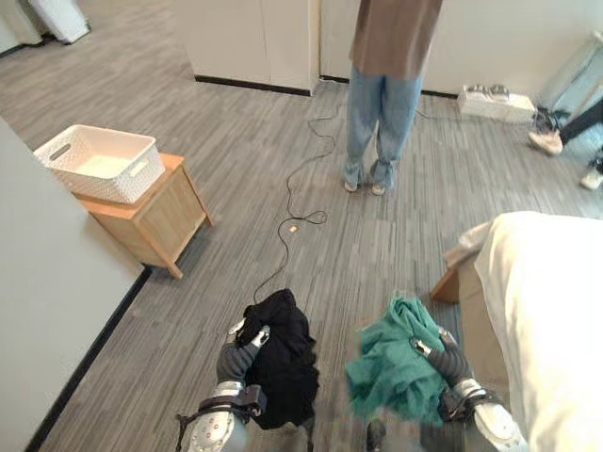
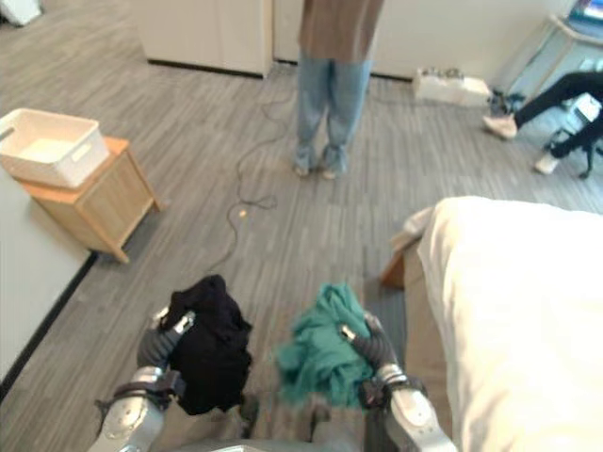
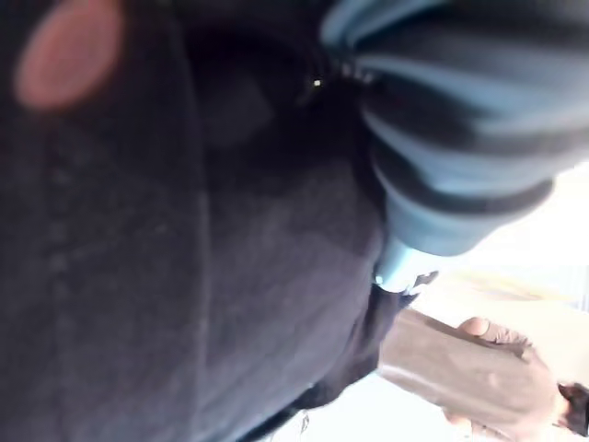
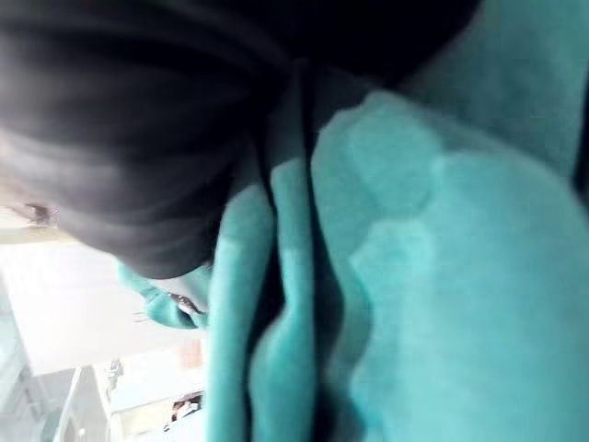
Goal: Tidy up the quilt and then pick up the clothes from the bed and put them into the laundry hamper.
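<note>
Left eye view shows both garments already off the bed (image 1: 546, 311) and carried low in front of the robot. The left robot hand (image 1: 243, 347) has its fingers curled into a black garment (image 1: 283, 363), which hangs bunched and drooping to the right of the hand. The right robot hand (image 1: 435, 350) is closed on a teal garment (image 1: 391, 363), crumpled into a loose wad to the left of the hand. In the left wrist view dark cloth (image 3: 184, 258) lies right against the hand; in the right wrist view teal folds (image 4: 414, 276) do the same.

Both pieces look light and entirely soft, with no stiffness at all: they sag from wherever they are pinched, so a bunched handful of fabric is the sensible hold, and that appears to be what each hand has. Loose ends hanging below could snag or slip, and a grip on a thin fold might let the rest slide out, so a deep handful near the middle of each wad seems safest.

The white hamper (image 1: 99, 162) sits on a small wooden cabinet (image 1: 155, 218) at the far left, well apart from the hands, across grey plank floor (image 1: 311, 254). The white quilt (image 1: 556, 282) lies fairly smooth over the bed at the near right. A person (image 1: 384, 85) stands at the far middle.
</note>
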`<state>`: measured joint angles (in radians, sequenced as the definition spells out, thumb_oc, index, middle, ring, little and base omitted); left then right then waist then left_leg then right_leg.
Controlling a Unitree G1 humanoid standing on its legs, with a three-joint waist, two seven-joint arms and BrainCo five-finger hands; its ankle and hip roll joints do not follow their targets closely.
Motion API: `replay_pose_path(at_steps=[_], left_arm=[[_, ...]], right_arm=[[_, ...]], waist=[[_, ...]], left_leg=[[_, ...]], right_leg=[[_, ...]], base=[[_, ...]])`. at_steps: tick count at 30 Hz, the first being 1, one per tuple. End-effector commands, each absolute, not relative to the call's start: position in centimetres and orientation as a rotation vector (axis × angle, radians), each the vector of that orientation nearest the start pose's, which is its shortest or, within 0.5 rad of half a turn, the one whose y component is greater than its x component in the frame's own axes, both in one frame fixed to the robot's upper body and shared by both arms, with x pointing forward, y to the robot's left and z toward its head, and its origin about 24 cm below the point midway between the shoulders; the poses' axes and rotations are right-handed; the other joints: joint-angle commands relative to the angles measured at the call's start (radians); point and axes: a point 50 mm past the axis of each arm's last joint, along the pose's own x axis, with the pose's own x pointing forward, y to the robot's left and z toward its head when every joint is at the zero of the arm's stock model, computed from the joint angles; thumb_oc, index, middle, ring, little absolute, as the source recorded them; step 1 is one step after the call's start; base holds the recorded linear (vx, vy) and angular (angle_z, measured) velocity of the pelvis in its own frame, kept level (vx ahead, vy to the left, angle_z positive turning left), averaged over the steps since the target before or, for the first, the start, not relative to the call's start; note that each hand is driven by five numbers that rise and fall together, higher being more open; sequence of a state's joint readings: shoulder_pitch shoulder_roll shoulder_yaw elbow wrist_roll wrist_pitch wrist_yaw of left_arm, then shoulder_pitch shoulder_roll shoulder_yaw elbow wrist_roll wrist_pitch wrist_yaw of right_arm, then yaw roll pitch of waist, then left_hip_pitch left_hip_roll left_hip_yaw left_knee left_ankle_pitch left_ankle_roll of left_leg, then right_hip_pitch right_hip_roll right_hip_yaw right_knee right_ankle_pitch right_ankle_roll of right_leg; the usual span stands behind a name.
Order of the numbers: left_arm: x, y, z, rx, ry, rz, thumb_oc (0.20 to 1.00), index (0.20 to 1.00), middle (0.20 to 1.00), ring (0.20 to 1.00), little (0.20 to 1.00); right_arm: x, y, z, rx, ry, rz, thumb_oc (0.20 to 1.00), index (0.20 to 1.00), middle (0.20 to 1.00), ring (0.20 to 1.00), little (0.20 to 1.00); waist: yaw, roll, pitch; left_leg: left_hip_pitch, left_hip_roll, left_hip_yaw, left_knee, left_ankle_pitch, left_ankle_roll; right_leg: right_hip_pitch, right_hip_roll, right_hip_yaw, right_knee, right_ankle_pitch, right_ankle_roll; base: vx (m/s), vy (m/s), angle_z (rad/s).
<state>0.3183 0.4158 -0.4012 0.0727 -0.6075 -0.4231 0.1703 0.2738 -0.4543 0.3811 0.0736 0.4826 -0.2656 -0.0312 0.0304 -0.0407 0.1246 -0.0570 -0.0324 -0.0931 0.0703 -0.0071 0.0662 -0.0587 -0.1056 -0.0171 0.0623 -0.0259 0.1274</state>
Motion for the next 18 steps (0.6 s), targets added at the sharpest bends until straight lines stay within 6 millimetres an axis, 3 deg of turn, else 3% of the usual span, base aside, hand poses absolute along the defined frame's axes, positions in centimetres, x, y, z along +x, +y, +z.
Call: replay_pose_path(at_steps=[1, 13, 17, 18], left_arm=[[18.1, 9.5, -4.4, -0.6, 0.433, -0.289, 0.2, 0.2, 0.2, 0.2, 0.2], [17.4, 10.1, -5.2, -0.616, 0.456, -0.265, 0.2, 0.2, 0.2, 0.2, 0.2], [17.4, 10.3, -5.2, -0.609, 0.464, -0.264, 0.2, 0.2, 0.2, 0.2, 0.2], [17.3, 10.6, -5.2, -0.605, 0.467, -0.264, 0.2, 0.2, 0.2, 0.2, 0.2]], right_arm=[[18.6, -18.9, -2.4, 0.219, 0.395, 0.043, 0.2, 0.2, 0.2, 0.2, 0.2], [18.3, -18.9, -3.0, 0.221, 0.419, 0.055, 0.2, 0.2, 0.2, 0.2, 0.2], [18.5, -18.5, -3.2, 0.216, 0.422, 0.076, 0.2, 0.2, 0.2, 0.2, 0.2], [18.6, -18.2, -3.1, 0.22, 0.421, 0.082, 0.2, 0.2, 0.2, 0.2, 0.2]], waist=[[-0.081, 0.05, 0.019], [-0.074, 0.045, 0.024], [-0.066, 0.04, 0.029], [-0.059, 0.04, 0.04]], left_leg=[[0.012, 0.02, 0.05, -0.122, 0.056, -0.074], [0.027, 0.011, 0.025, -0.102, 0.031, -0.061], [0.001, 0.015, 0.03, -0.019, -0.009, -0.049], [-0.033, 0.014, 0.055, 0.05, -0.033, -0.027]], right_leg=[[0.126, 0.049, -0.128, -0.143, 0.052, -0.028], [0.123, 0.037, -0.119, -0.106, 0.033, -0.027], [0.098, -0.006, -0.118, -0.003, -0.007, -0.014], [0.087, -0.034, -0.125, 0.075, -0.032, -0.008]], base=[[0.05, 0.001, -0.05], [0.06, 0.032, 0.03], [0.07, 0.093, -0.01], [0.07, 0.139, -0.03]])
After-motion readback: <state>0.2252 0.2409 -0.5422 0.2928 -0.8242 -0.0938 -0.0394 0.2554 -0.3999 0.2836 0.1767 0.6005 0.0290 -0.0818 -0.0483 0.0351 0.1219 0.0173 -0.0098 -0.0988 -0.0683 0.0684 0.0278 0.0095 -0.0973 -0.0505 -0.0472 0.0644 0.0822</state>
